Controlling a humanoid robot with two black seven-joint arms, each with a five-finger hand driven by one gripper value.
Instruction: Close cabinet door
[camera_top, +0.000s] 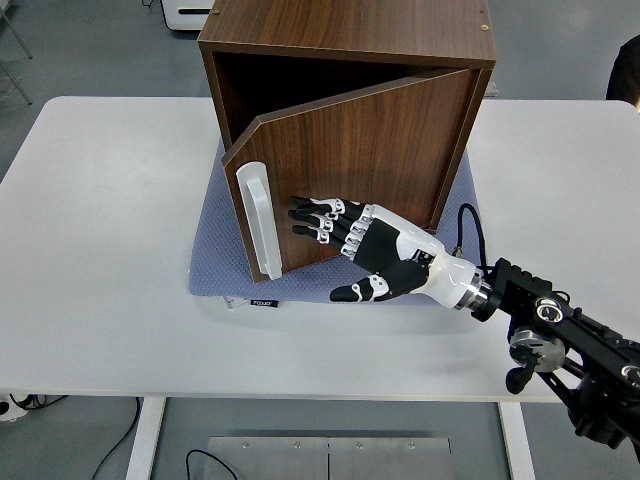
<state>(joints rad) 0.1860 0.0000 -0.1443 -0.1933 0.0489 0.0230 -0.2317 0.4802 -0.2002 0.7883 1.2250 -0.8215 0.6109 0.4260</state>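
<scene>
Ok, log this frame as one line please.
cabinet door: ajar | right hand: open, fingers extended toward door face, short of white handle | left arm: unseen

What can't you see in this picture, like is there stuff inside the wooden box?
- Inside of the cabinet: dark, and the half-open door covers most of it, head view.
- Whether the right hand fingertips touch the door: too close to tell.
- Cushion under the cabinet: mostly hidden.
- Left hand: out of view.
</scene>
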